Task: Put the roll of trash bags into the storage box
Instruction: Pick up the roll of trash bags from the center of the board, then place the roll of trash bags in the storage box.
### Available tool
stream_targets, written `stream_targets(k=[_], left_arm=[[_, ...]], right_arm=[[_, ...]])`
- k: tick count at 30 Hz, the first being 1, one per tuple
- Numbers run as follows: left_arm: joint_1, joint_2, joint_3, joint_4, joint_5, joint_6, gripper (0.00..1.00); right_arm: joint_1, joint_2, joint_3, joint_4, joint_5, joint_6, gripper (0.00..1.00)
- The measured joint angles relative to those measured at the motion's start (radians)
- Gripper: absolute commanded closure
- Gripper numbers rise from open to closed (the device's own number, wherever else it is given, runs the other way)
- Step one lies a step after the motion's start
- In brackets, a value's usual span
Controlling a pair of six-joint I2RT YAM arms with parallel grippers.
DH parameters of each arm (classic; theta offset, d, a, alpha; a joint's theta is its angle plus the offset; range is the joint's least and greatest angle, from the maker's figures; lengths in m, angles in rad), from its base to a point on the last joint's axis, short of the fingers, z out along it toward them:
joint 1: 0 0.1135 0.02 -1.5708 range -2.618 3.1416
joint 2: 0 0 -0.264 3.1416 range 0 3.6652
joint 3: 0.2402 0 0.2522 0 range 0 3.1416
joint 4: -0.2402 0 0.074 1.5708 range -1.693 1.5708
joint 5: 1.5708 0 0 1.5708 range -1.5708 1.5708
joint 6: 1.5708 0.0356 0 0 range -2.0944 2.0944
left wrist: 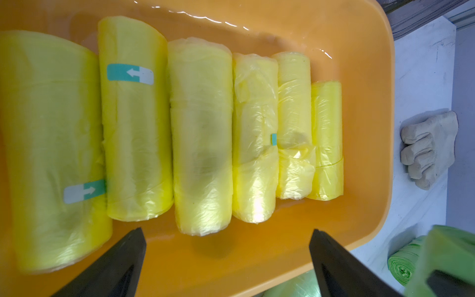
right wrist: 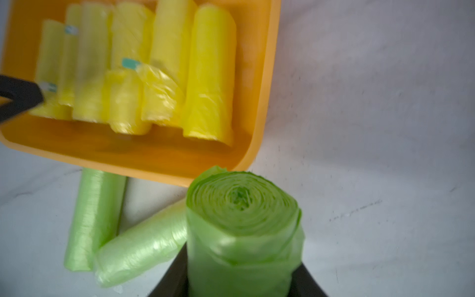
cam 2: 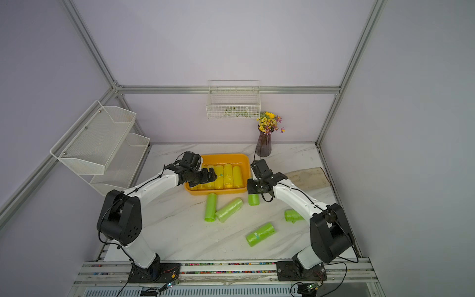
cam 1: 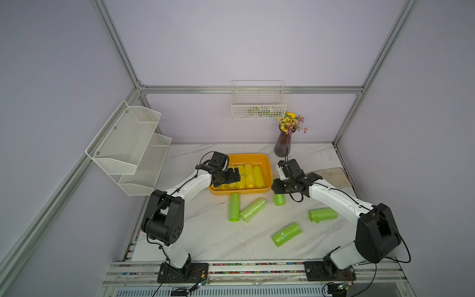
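Green roll (right wrist: 244,231) clamped between the right fingers (right wrist: 174,281).

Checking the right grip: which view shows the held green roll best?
Right wrist: the green roll is large at the bottom centre, end-on, held in the right gripper. Both top views show only one end, under the gripper. Left wrist: a blurred green patch at the edge, possibly it.

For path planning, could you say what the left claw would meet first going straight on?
Probably a yellow trash-bag roll in the storage box; the open left claw points at it, depth unclear.
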Motion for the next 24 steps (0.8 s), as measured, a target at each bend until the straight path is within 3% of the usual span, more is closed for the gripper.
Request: stream_targets(k=[12,24], left_arm=[[0.000,-0.010,-0.009,0.002,-0.004,0.000,0.00],[0.000,-0.031,-0.028,0.003,-0.002,0.000,0.00]], right_arm=[[-0.007,0.348,0.372,-0.005,-0.010,-0.089,0.59],[-0.007,0.486,0.451,-0.020,-0.030,-0.102,0.56]])
